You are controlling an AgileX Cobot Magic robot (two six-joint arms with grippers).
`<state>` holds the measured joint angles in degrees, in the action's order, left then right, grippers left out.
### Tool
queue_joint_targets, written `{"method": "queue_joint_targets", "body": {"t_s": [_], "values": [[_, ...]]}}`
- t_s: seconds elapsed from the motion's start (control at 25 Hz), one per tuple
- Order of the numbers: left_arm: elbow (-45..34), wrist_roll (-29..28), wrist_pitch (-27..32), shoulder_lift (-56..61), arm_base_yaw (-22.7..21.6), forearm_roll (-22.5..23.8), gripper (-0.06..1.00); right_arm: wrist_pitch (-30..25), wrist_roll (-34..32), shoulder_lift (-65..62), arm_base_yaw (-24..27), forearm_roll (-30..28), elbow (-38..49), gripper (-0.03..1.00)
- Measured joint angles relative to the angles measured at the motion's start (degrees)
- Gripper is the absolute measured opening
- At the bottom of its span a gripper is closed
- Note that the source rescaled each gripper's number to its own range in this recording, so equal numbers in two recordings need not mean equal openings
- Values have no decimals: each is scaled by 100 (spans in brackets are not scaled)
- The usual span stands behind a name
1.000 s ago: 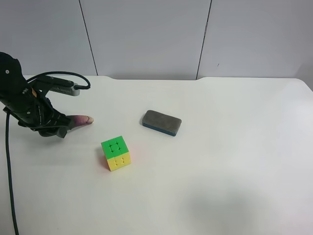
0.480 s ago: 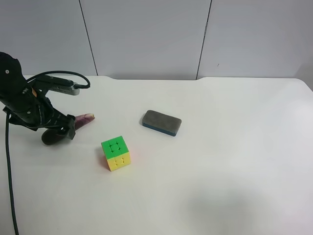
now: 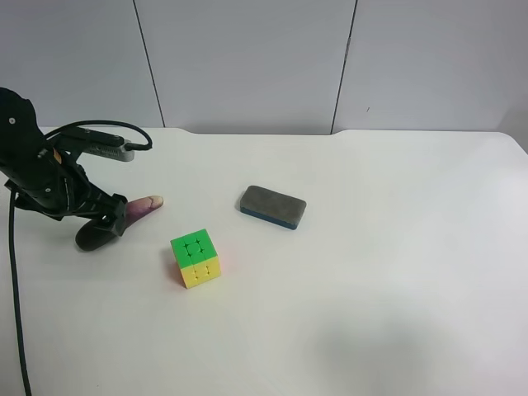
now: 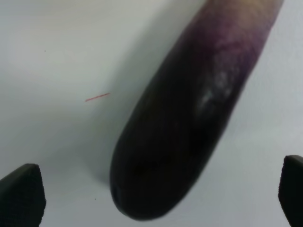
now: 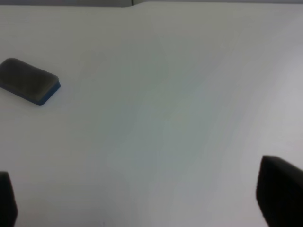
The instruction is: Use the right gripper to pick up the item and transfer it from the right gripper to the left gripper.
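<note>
The dark purple eggplant (image 3: 92,238) lies on the white table at the exterior high view's left, its pale tip pointing toward the eraser. The left wrist view shows it close up (image 4: 189,118), resting on the table. The left gripper (image 3: 103,221), on the arm with the orange label, hovers just over it. The left gripper (image 4: 156,198) is open, its fingertips (image 4: 21,191) wide apart on either side, not touching the eggplant. The right gripper (image 5: 142,203) is open and empty over bare table. It is out of the exterior high view.
A green-yellow puzzle cube (image 3: 195,257) stands right of the eggplant. A grey-blue eraser block (image 3: 273,206) lies near the table's middle and also shows in the right wrist view (image 5: 28,80). A grey wall runs behind the table's far edge.
The left gripper held the eggplant a second ago. It has opened, and the eggplant now lies on the table below it, its thick end swung down and out.
</note>
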<state>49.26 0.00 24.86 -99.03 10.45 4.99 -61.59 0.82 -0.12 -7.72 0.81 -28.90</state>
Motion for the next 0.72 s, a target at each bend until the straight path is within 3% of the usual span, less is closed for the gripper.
{"method": "queue_joint_targets", "body": {"t_s": [0.2,0.36,0.72], "values": [[0,0,214,531,0,45,100,0,0,0,0,0,0,100],[0,0,712,1273,0,69,100,0,0,0,0,0,0,100],[0,-34,2973,3455,0,-2,100,0,0,0,0,0,0,100]]}}
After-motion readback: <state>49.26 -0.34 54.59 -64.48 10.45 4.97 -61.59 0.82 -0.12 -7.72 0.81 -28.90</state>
